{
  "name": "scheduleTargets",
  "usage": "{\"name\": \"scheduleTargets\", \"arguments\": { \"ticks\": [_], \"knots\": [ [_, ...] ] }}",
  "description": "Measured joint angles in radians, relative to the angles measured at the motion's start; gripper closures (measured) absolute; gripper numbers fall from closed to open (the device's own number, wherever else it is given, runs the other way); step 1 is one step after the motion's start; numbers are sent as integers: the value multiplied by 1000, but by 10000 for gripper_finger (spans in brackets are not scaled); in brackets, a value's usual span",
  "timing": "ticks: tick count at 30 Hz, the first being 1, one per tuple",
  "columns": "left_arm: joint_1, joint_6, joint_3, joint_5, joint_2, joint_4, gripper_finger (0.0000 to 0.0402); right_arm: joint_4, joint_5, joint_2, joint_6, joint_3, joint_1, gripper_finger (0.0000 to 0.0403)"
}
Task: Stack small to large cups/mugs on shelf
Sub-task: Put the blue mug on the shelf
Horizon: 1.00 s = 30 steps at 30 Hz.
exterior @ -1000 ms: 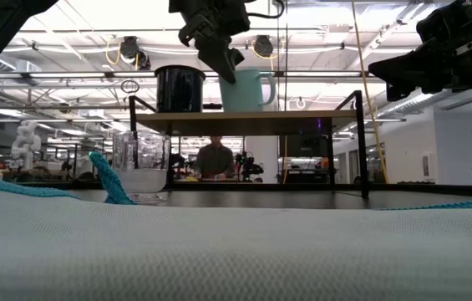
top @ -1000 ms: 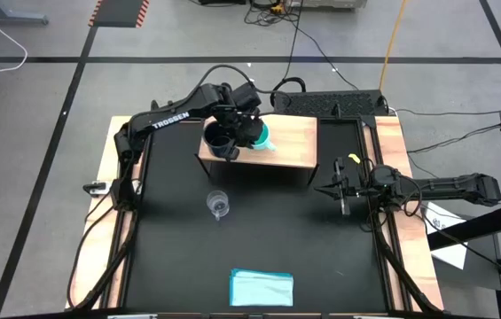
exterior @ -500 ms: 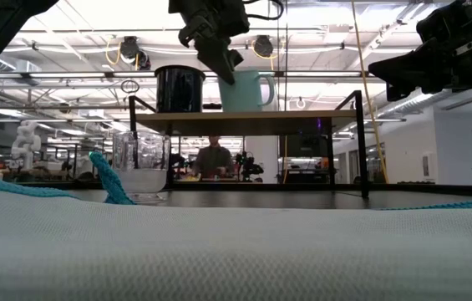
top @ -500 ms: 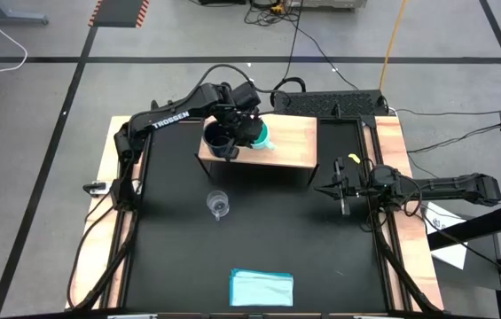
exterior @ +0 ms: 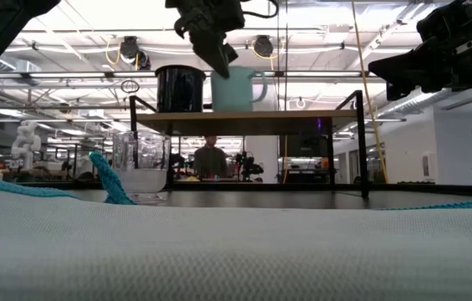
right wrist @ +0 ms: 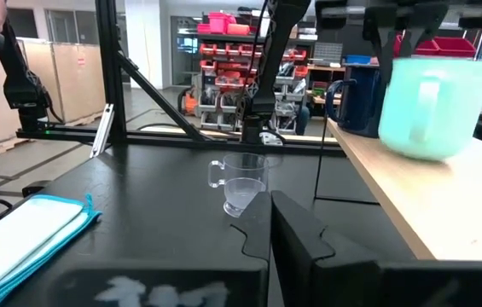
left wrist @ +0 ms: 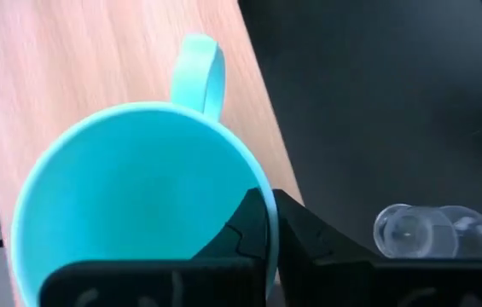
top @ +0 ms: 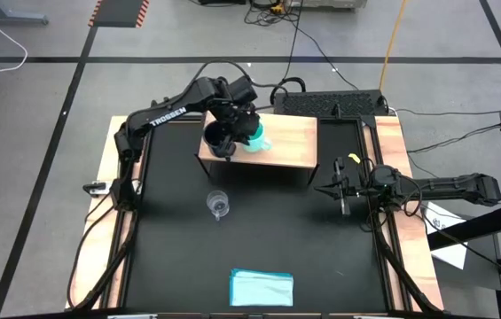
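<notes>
left gripper (top: 240,133) pinching turquoise mug (top: 255,138) rim, still on shelf (top: 290,142); right gripper (top: 342,190) pressed together

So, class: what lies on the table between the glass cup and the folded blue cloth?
Nothing: in the high view, only bare black table separates the glass cup from the folded blue cloth.

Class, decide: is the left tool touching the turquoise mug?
Touching. In the left wrist view the left tool pinches the turquoise mug rim, one finger inside, one outside.
</notes>
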Motion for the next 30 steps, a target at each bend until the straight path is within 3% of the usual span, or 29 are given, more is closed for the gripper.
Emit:
{"name": "scheduleTargets", "arguments": {
  "ticks": [20, 30],
  "knots": [
    [-16, -14, 29, 9, -4, -37, 396, 0, 0, 0, 0, 0, 0, 403],
    [-37, -16, 3, -44, -6, -35, 391, 0, 0, 0, 1, 0, 0, 403]
  ]
}}
